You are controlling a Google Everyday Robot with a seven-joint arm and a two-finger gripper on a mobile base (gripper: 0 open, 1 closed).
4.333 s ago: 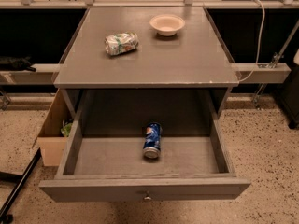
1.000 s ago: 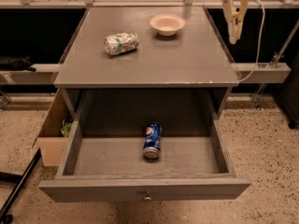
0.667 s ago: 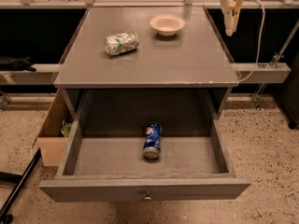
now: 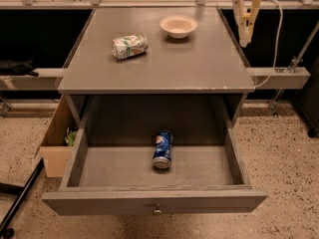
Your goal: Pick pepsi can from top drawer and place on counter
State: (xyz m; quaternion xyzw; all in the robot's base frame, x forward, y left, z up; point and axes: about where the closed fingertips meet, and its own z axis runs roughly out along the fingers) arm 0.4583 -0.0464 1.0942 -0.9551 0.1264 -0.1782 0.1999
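The pepsi can [image 4: 163,150] lies on its side in the middle of the open top drawer [image 4: 149,203], its silver end toward me. The drawer is pulled fully out, knob at the front centre. The grey counter [image 4: 199,63] spans the cabinet top above it. My gripper [image 4: 244,36] hangs at the top right, cream-coloured fingers pointing down over the counter's right edge, far above and to the right of the can. It holds nothing.
A crushed silver-green can [image 4: 129,46] and a small cream bowl [image 4: 178,26] sit on the counter's far half. A brown cardboard box [image 4: 56,143] stands on the speckled floor left of the cabinet. A black stand leg [image 4: 20,198] crosses the floor at lower left.
The gripper came into view at the top right since the earliest frame and has shifted slightly since. The can, drawer and counter items have not moved.
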